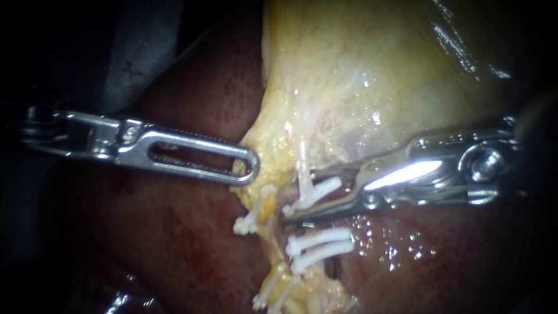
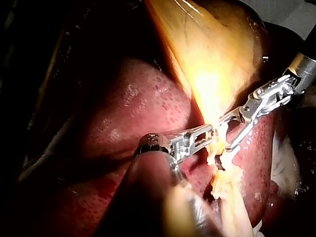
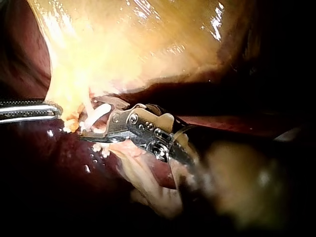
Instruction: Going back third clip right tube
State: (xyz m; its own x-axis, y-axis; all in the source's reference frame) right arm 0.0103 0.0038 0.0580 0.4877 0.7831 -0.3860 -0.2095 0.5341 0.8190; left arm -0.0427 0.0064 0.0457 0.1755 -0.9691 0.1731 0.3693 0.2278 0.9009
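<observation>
The left instrument [image 1: 250, 165] reaches in level from the left edge of the endoscope view. Its long windowed jaws are clamped on the yellow fringe of the gallbladder [image 1: 360, 70] at mid-frame. The right instrument [image 1: 300, 197] enters from the right edge, its shaft tilted slightly downward toward centre. Its jaws are parted, the lower one reaching further left than the upper. A white clip [image 1: 317, 192] lies slanted in the gap between them, just right of centre. It sits across the right tube [image 1: 302, 160], a pale strand dropping from the gallbladder's lower margin. Whether either jaw touches the clip cannot be told. Below it, two more white clips [image 1: 319, 244] lie close together on the same strand, apart from the jaws. Another clip [image 1: 251, 221] sits left of centre under the left instrument's tip. Dark red liver [image 1: 174, 232] fills the lower left. In the right wrist view the clip [image 3: 98, 114] shows white beside the right instrument's jaws.
</observation>
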